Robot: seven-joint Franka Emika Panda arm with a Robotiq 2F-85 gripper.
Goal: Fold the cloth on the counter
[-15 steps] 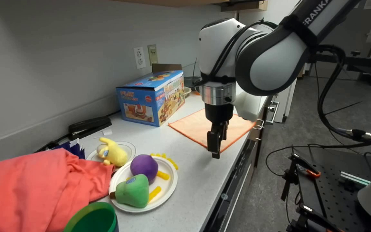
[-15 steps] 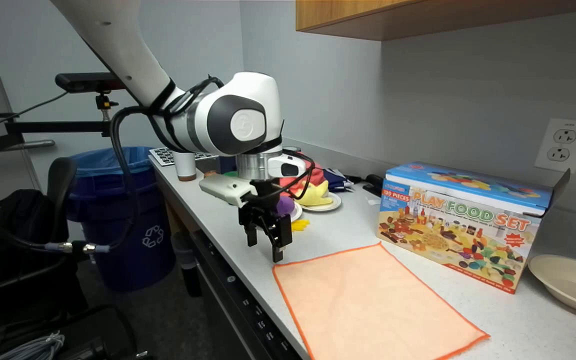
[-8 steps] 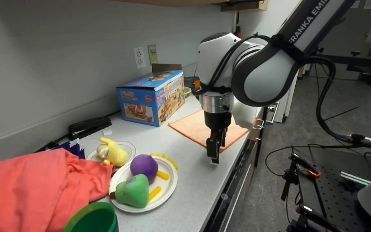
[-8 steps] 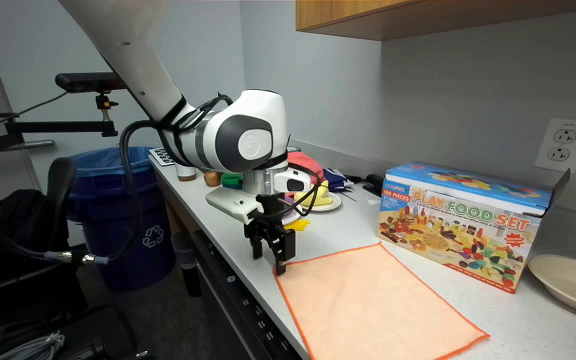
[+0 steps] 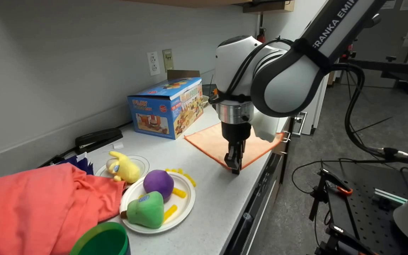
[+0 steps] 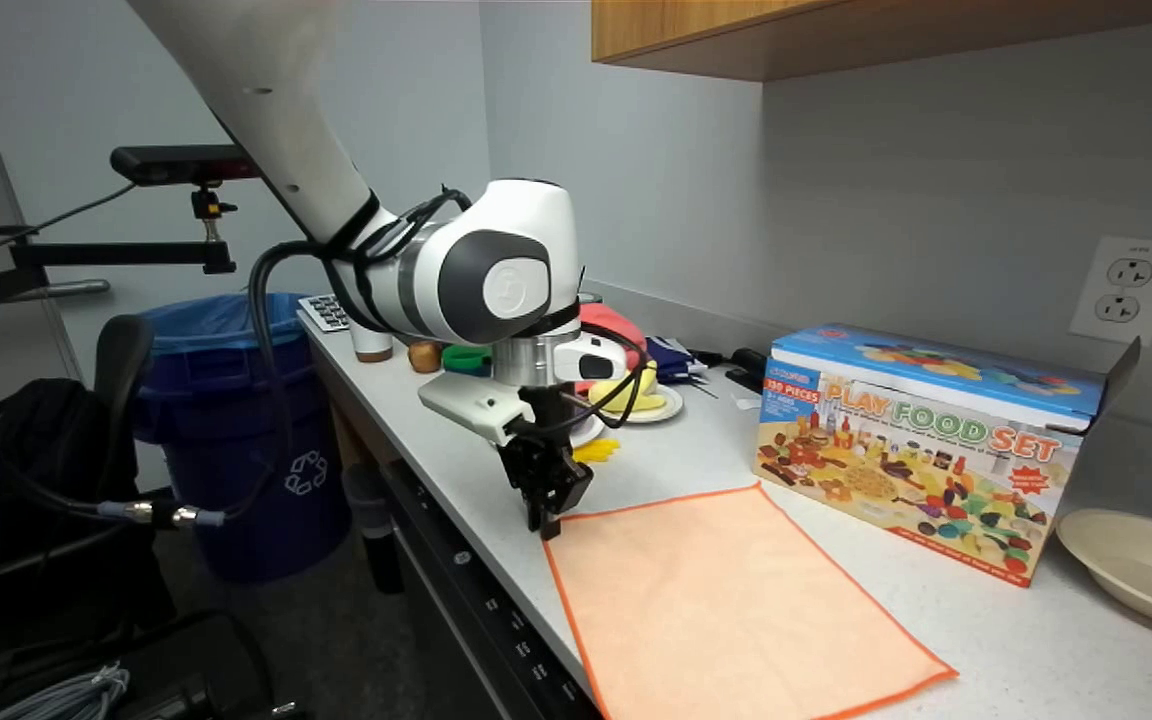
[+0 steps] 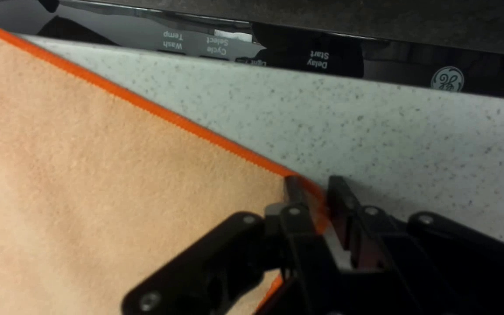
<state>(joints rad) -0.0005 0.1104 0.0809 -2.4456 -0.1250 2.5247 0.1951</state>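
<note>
In an exterior view, the gripper (image 5: 236, 171) points down at the corner of the cloth (image 5: 207, 140) nearest this camera. The arm (image 5: 290, 83) and gripper block the middle of the cloth; a white housing (image 5: 265, 125) covers part of the remainder. The fingers (image 5: 235, 164) overlap from this angle, so their gap cannot be read. The coral fabric (image 5: 44, 209) and the green container (image 5: 103, 239) are cut off by the frame. Compared with half a second earlier, the fingers sit slightly higher in this view.

In an exterior view that includes the blue bin (image 6: 211, 450), the cloth lies spread on the counter (image 6: 686, 455), near the play food box (image 6: 916, 470). Its lower part is cut off by the bottom edge of the frame, the bowl (image 6: 1141, 565) by the right edge. Half a second earlier the fingers were spread; they now stand close together, and the right-hand corner of the cloth has shifted slightly left. The box is unchanged in position.

In the wrist view, the fingers are dark and blurred. The orange hem (image 7: 208, 134) runs into the narrow gap between them; the corner is partly hidden. Whether they clamp the cloth cannot be determined.
</note>
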